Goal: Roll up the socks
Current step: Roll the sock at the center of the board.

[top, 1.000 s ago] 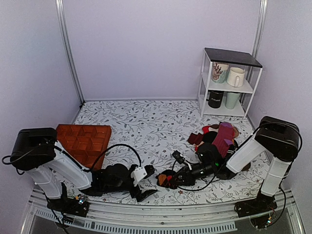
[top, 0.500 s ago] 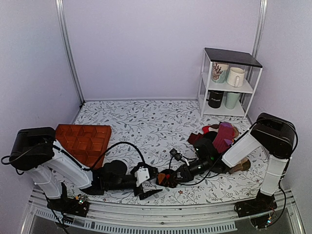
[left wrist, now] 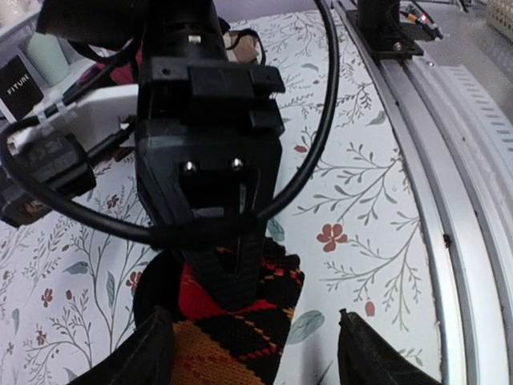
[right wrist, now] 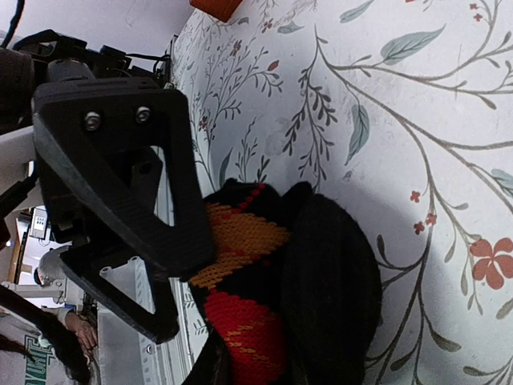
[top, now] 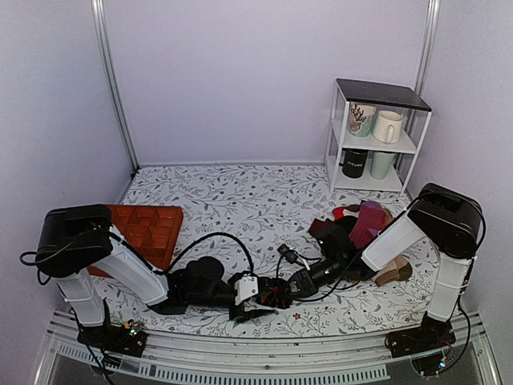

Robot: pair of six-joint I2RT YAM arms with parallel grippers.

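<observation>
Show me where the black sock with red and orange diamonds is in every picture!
Top external: the sock is a small bundle low down, about the middle of the picture.
Left wrist: the sock is at the bottom middle, cut by the bottom edge.
Right wrist: the sock is at the lower middle, running off the bottom edge.
Shared landmark: the leafy tablecloth lies under it in all three.

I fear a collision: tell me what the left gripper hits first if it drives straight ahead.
The socks, lying between the left gripper's open fingers. Just beyond them is the right gripper, clamped on the same socks, though depth there is uncertain.
</observation>
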